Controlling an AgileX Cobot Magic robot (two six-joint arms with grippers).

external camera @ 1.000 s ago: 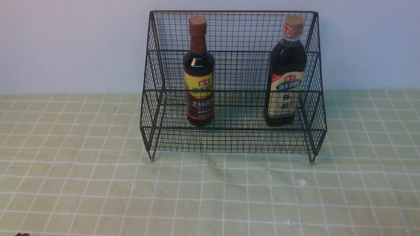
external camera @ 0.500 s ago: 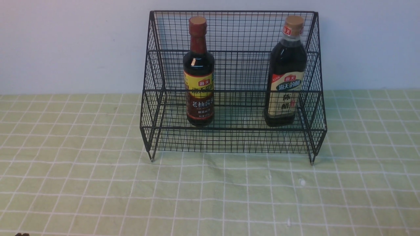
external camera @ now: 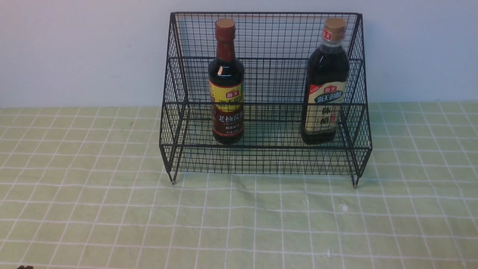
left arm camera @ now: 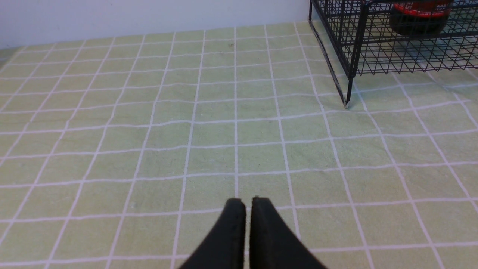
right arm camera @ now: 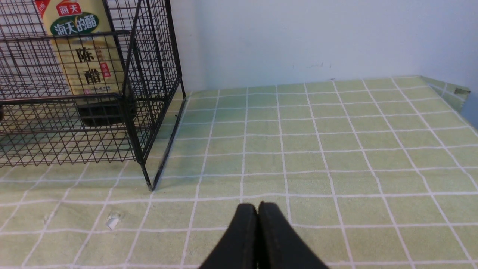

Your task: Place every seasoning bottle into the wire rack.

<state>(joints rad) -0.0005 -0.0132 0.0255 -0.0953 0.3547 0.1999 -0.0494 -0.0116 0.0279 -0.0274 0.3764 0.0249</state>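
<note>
From here, both soy sauce bottle [external camera: 226, 74] and vinegar bottle [external camera: 326, 74] stand inside the wire rack [external camera: 264, 147], beyond the closed, empty left gripper [left arm camera: 244, 203] and right gripper [right arm camera: 257, 209], each nearer its own side's bottle, both bottles upright, so no further placing seems needed.

ok so quick headcount here: I get two bottles in total, both dark ones. That's one with a yellow and brown label [external camera: 226, 97] plus one with a cream label [external camera: 325, 106]. Caps match up, so two of those, a cap [external camera: 225, 24] on one bottle and a cap [external camera: 335, 23] on the other. Then there's just one rack [external camera: 266, 147], black wire. Under it all, one checked cloth [external camera: 239, 224], and behind, one wall [external camera: 82, 52]. Grippers, two of them, one left [left arm camera: 249, 201] and one right [right arm camera: 260, 207].
</note>
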